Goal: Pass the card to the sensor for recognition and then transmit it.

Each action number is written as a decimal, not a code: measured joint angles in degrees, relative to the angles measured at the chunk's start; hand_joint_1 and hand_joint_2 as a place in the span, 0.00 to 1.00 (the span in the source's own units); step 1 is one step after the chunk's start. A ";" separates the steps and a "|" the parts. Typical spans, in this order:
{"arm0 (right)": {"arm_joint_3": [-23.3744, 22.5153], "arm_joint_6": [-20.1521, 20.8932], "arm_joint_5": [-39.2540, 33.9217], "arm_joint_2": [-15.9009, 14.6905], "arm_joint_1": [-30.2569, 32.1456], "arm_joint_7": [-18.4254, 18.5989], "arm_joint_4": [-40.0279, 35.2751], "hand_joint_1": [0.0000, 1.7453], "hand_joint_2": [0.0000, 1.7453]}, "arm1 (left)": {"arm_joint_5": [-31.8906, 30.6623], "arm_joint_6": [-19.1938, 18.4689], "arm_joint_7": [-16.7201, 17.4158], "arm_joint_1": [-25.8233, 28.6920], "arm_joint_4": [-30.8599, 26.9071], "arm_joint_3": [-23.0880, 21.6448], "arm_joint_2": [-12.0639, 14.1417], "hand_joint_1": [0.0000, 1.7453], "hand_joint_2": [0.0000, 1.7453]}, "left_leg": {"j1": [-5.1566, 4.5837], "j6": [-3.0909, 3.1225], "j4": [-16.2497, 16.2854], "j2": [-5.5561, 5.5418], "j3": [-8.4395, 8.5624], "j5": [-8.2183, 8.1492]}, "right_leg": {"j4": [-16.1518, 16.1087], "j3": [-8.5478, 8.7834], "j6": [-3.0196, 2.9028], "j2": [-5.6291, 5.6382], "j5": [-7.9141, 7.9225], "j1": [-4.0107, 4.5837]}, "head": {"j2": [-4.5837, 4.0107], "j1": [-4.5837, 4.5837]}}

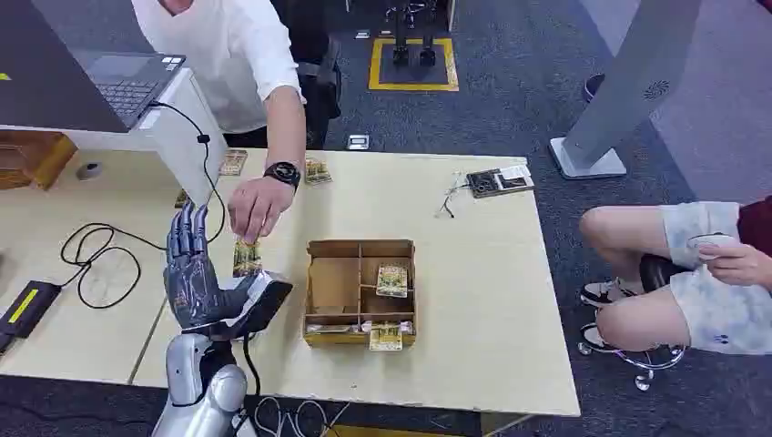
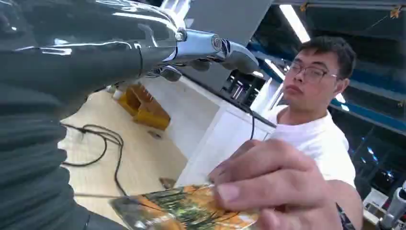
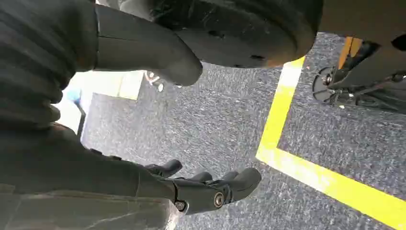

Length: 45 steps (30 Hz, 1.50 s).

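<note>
Card (image 1: 247, 256) pinched by person's hand (image 1: 258, 206) just beside left hand (image 1: 196, 278), fingers (image 1: 187, 228) spread, holding nothing. Looks thin, light, stiff, slick; best pinched by its free edge.

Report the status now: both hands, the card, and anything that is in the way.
Left hand open, upright beside card. Right hand hanging over floor, empty. Card pinched by person's hand, at left hand's thumb. Divided box close by.

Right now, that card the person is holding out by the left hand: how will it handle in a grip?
Probably thin and light: the card hangs from a person's hand by fingertips alone. Likely fairly stiff, as it stays flat in the left wrist view. Its printed face looks glossy, so it may slip against the left hand.
</note>
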 joint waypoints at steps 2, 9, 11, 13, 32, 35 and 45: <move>0.00 0.00 0.15 0.00 0.00 0.20 0.00 0.00 1.00 | -2.27 0.00 0.30 -0.62 0.33 0.55 0.04 0.20 1.00 | 0.00 0.00 0.00 0.00 0.00 0.00 | 0.00 0.00 0.00 0.00 0.00 0.00 | 0.00 0.00; -0.02 0.20 0.92 0.00 0.01 0.48 0.00 0.00 1.00 | -6.32 0.00 -0.37 -1.85 1.42 2.25 0.28 1.00 1.00 | 0.00 0.00 0.00 0.01 0.00 0.00 | 0.01 0.00 0.00 0.01 0.00 0.00 | 0.00 0.00; 0.00 0.35 0.90 0.00 0.03 0.57 0.00 0.00 1.00 | -6.67 0.00 -1.14 -1.87 1.42 2.65 0.20 1.00 1.00 | 0.00 0.00 0.00 0.01 0.00 0.00 | 0.01 -0.01 0.00 0.01 0.00 0.00 | 0.00 0.00; -0.02 0.35 0.85 0.00 0.02 0.61 0.00 0.00 1.00 | -6.96 0.00 -2.12 -1.87 1.42 3.48 -0.18 1.00 1.00 | 0.00 0.00 0.00 0.01 0.00 0.00 | 0.01 -0.01 0.00 0.01 0.00 0.00 | 0.00 0.00; -0.02 0.33 1.03 0.00 0.03 0.96 0.00 0.00 1.00 | -3.39 0.02 -11.48 -1.91 0.98 10.47 -5.61 1.00 1.00 | 0.00 0.00 0.00 0.00 0.00 0.00 | 0.01 0.00 0.00 0.00 0.00 0.00 | 0.00 0.00; -0.02 0.35 1.03 0.00 0.03 0.96 0.00 0.00 1.00 | -1.88 0.02 -12.02 -1.91 1.01 11.04 -5.99 1.00 1.00 | 0.00 0.00 0.00 0.00 0.00 0.00 | 0.01 0.00 0.00 0.00 0.00 0.00 | 0.00 0.00; -0.13 -0.02 0.98 0.02 0.03 0.77 0.00 0.00 1.00 | 20.38 -0.53 -5.44 -2.61 4.87 8.68 -4.61 1.00 1.00 | 0.00 0.00 0.01 0.01 0.01 0.00 | 0.01 -0.04 0.00 0.01 0.00 0.00 | 0.00 -0.02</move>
